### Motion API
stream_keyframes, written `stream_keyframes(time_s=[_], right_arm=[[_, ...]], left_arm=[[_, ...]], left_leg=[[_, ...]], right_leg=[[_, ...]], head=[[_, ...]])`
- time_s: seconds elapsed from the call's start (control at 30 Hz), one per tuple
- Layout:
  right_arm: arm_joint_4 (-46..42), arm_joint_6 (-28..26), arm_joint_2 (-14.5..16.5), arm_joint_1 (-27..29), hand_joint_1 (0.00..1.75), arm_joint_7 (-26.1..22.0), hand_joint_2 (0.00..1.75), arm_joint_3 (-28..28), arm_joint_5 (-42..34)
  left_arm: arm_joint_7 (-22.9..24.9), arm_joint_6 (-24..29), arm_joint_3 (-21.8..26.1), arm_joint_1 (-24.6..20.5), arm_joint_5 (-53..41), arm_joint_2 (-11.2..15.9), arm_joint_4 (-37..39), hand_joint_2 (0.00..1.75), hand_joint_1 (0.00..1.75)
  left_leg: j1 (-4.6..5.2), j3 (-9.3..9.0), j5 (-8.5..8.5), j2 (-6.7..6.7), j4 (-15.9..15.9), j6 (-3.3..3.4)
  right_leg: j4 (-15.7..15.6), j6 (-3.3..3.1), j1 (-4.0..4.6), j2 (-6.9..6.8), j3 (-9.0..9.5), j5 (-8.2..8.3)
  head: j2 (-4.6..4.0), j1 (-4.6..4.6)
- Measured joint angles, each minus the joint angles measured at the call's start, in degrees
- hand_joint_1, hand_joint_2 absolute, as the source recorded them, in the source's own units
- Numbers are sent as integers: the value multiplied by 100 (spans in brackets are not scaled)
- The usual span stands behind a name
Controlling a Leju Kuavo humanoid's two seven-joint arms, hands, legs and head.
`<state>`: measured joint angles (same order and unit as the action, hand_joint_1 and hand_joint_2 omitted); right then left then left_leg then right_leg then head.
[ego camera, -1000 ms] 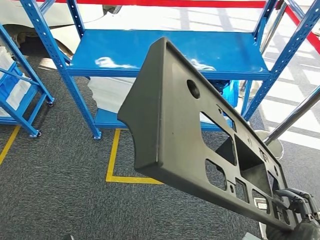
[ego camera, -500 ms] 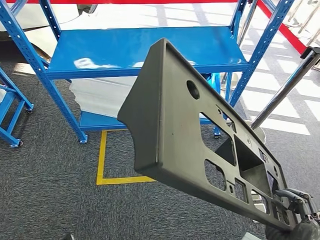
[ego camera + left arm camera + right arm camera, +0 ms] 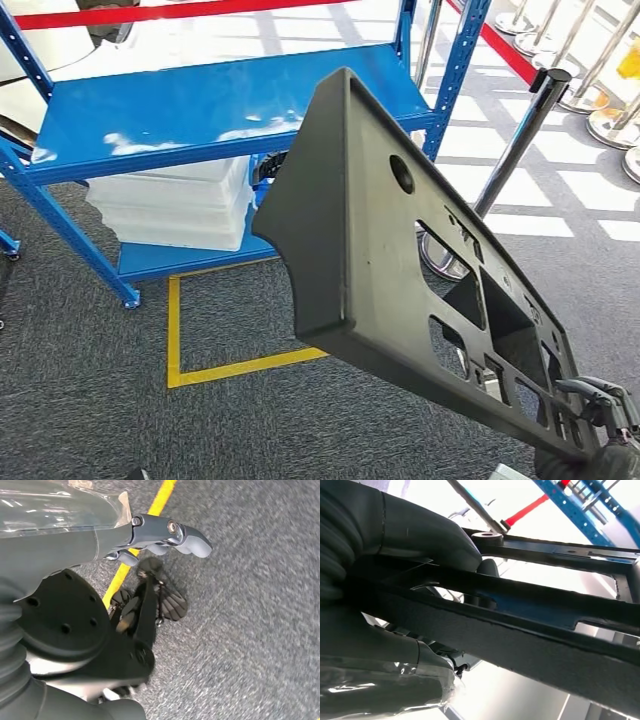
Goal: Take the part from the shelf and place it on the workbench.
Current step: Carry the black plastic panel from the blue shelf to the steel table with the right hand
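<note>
1. Since a second ago the whole head view has swung: the blue steel shelf rack [image 3: 226, 100] now sits further left and tilted, a stack of white foam sheets [image 3: 177, 200] on its lower level has come more fully into sight, and chrome barrier posts [image 3: 521, 140] with a red belt [image 3: 113, 14] show at the right. That is the camera turning, not the things moving; the part keeps the same place in the picture.
2. At the lower right corner of the head view the right hand [image 3: 596, 420] has its dark fingers [image 3: 585, 392] curled over the near end of the long matte black plastic panel with cut-out openings [image 3: 362, 250], gripping it.
3. In the right wrist view the same hand's [image 3: 414, 585] grey thumb lies over one face of the panel's [image 3: 546, 640] bar and another finger closes under it, so the bar is clamped between them.
4. From that grip the panel rises up and to the left, held in the air in front of the rack and above the dark grey carpet [image 3: 90, 400], clear of the shelf.
5. A yellow floor-tape outline [image 3: 175, 340] lies on the carpet below the rack's front edge.
6. The left hand [image 3: 166, 535] hangs over the carpet [image 3: 256, 610] with its pale grey fingers [image 3: 192, 542] stretched out and nothing in them; a yellow line [image 3: 158, 500] runs past it.
</note>
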<state>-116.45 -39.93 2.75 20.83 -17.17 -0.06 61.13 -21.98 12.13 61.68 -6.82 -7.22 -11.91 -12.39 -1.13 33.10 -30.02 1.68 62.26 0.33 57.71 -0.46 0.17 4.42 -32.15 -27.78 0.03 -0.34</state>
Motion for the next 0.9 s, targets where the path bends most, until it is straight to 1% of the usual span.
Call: stream_keyframes(time_s=[0.03,0.07,0.1,0.13,0.17,0.2,0.23,0.27,0.3,0.33,0.37,0.4,0.43,0.47,0.5,0.53,0.57,0.63,0.67,0.7,0.73,0.77,0.8,0.83,0.87,0.9], right_arm=[[0,0,0,-2,175,-1,175,0,0],[0,0,0,2,175,-2,175,1,0],[0,0,0,8,175,-2,175,1,0],[0,-1,-1,19,175,-2,175,0,0],[-1,-1,-1,27,175,-2,175,0,1],[-1,-1,-2,27,175,-3,175,1,1],[-2,-2,-2,29,175,-3,175,3,2],[-2,-1,-1,32,175,-3,175,5,3],[-2,-1,-1,44,175,-3,175,7,3],[-3,-1,0,64,175,-3,175,7,2],[-5,0,0,89,175,-3,175,5,-3],[-12,-1,0,118,175,-4,175,1,-10],[-26,-1,0,146,175,-9,175,-4,-19],[-43,-1,0,168,175,-18,175,-9,-29],[-61,-1,0,185,175,-32,175,-12,-42],[-79,-1,1,202,175,-48,175,-14,-54],[-93,-1,1,221,175,-62,175,-16,-64],[-121,-2,3,261,175,-86,175,-31,-83],[-139,-3,6,279,175,-100,175,-40,-90],[-160,-4,10,288,175,-115,175,-49,-99],[-178,-6,15,293,175,-134,175,-55,-109],[-189,-8,21,298,175,-149,175,-59,-115],[-194,-9,25,297,175,-159,175,-64,-121],[-193,-9,28,298,175,-165,175,-69,-124],[-193,-8,31,302,175,-167,175,-74,-125],[-192,-8,32,304,175,-167,175,-79,-126]], left_arm=[[2,1,0,1,0,2,0,175,0],[7,1,0,-2,1,4,0,175,0],[11,2,0,-5,1,3,0,175,0],[16,2,0,-9,1,-1,0,175,0],[21,1,0,-11,1,-4,0,175,0],[24,2,0,-10,1,-8,0,175,0],[26,2,0,-8,1,-11,0,175,0],[27,4,0,-5,1,-11,0,175,0],[28,7,0,-3,1,-11,0,175,0],[29,9,0,-1,1,-11,0,175,0],[30,11,0,-1,1,-11,0,175,0],[30,13,0,-3,1,-11,0,175,0],[30,14,0,-4,1,-12,0,175,0],[30,15,0,-4,1,-12,0,175,0],[30,18,-1,-3,1,-12,0,175,0],[28,25,-2,-2,1,-12,0,175,0],[28,33,-3,-2,1,-11,0,175,0],[28,49,-4,-7,1,-12,0,175,0],[29,52,-4,-8,1,-12,0,175,0],[30,54,-4,-6,1,-12,0,175,0],[31,56,-4,-2,1,-11,0,175,0],[33,58,-4,2,1,-10,0,175,0],[36,61,-4,5,1,-9,0,175,0],[40,63,-4,5,1,-9,0,175,0],[44,64,-4,5,1,-8,0,175,0],[47,66,-4,5,1,-8,0,175,0]], left_leg=[[0,-74,53,70,-191,12],[8,-99,45,105,-261,24],[17,-101,47,79,-284,37],[19,-105,60,40,-295,62],[14,-112,71,-5,-307,90],[4,-118,79,-57,-320,120],[-4,-123,82,-112,-329,143],[-2,-123,77,-168,-329,157],[1,-122,72,-228,-327,165],[2,-123,66,-285,-327,165],[0,-127,59,-341,-326,161],[-4,-137,49,-391,-326,151],[-9,-153,37,-435,-326,136],[-9,-172,21,-475,-327,114],[1,-188,4,-510,-326,86],[11,-200,-9,-540,-327,54],[21,-209,-17,-567,-331,23],[14,-232,-23,-632,-356,-48],[1,-241,-55,-626,-347,-79],[-10,-217,-134,-577,-265,-99],[-13,-136,-273,-493,-63,-104],[-12,4,-453,-384,258,-97],[-3,195,-637,-305,660,-87],[8,379,-764,-260,1026,-78],[18,501,-794,-238,1245,-65],[26,530,-708,-224,1253,-45]], right_leg=[[31,27,-3,47,-30,-9],[49,59,-10,90,-60,-10],[57,89,-22,132,-84,-5],[63,117,-34,130,-95,-11],[112,147,-36,64,-117,-51],[250,179,-37,-47,-180,-146],[500,211,-43,-182,-293,-297],[856,244,-52,-294,-462,-478],[1244,273,-71,-348,-649,-643],[1544,298,-92,-372,-794,-737],[1660,318,-108,-386,-850,-727],[1541,333,-122,-406,-790,-611],[1205,341,-132,-446,-621,-417],[782,343,-131,-550,-406,-240],[425,320,-117,-641,-232,-110],[191,286,-98,-703,-123,-44],[101,246,-75,-737,-89,-44],[94,152,-45,-640,-108,-39],[77,108,-46,-595,-104,-27],[55,58,-50,-549,-98,-12],[35,13,-58,-502,-89,2],[29,-21,-57,-458,-88,5],[29,-47,-47,-408,-88,4],[29,-61,-32,-350,-87,1],[30,-70,-17,-287,-81,-1],[32,-74,-4,-218,-72,-3]], head=[[0,2],[0,2],[0,1],[0,0],[0,4],[0,9],[0,13],[1,17],[1,16],[1,16],[1,16],[1,16],[1,16],[0,16],[0,14],[-1,10],[0,7],[0,4],[0,3],[0,2],[0,-2],[-1,-4],[-1,-6],[0,-7],[0,-6],[0,-6]])
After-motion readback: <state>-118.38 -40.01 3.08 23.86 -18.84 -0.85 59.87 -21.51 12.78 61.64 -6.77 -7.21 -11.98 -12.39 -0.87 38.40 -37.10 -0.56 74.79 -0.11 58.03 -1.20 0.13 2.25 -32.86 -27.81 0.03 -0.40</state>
